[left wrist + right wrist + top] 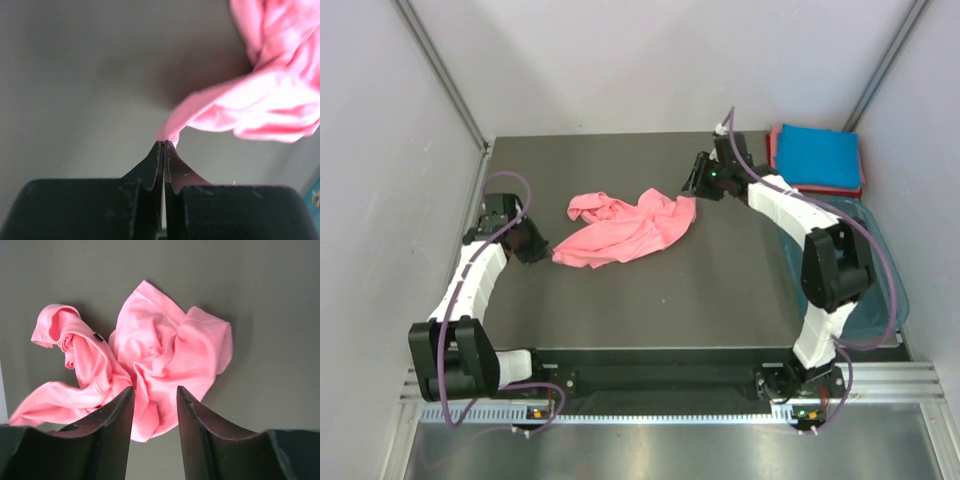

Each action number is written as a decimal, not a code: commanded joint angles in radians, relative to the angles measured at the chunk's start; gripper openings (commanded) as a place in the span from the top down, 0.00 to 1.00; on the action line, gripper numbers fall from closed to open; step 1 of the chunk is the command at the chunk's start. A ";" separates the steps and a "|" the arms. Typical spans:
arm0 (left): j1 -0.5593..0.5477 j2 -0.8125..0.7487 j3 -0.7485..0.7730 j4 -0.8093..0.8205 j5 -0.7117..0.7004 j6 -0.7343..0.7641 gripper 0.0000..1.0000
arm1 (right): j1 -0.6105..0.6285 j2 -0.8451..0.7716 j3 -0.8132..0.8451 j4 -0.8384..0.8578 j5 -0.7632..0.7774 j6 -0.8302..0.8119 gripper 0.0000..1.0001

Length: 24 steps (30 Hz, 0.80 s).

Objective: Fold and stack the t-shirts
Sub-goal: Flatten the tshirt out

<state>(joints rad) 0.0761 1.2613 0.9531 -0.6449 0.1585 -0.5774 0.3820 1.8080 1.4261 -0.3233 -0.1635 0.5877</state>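
Note:
A salmon-pink t-shirt (625, 230) lies crumpled in the middle of the dark table. My left gripper (535, 245) sits at the shirt's left corner. In the left wrist view its jaws (164, 143) are pressed together with a pinch of pink cloth (270, 100) at the tips. My right gripper (695, 187) hovers at the shirt's right edge, open. Through the right wrist view the bunched shirt (165, 345) shows below and between the spread fingers (155, 391). A folded bright blue t-shirt (817, 155) rests on a reddish-pink one (825, 190) at the back right.
A translucent teal tub (880, 265) stands along the table's right side, partly behind the right arm. Grey walls close in on the left, back and right. The table's front edge (650, 350) runs just ahead of the arm bases.

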 commanded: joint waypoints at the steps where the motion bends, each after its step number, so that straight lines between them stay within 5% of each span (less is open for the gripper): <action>1: -0.004 -0.011 -0.060 0.065 0.118 -0.001 1.00 | 0.055 0.091 0.144 -0.146 0.094 0.027 0.60; 6: -0.002 -0.013 -0.080 0.083 0.121 0.011 1.00 | 0.087 0.183 0.200 -0.204 0.136 0.081 0.60; 12: 0.001 -0.014 -0.060 0.068 0.087 0.039 1.00 | 0.067 0.140 0.060 -0.109 0.225 0.121 0.60; 24: 0.001 -0.014 -0.071 0.103 0.073 0.021 1.00 | 0.037 0.200 -0.009 0.090 0.110 0.173 0.64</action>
<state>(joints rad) 0.0715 1.2613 0.8673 -0.6113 0.2379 -0.5510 0.4267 1.9911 1.4277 -0.3649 -0.0128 0.7341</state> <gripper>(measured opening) 0.011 0.374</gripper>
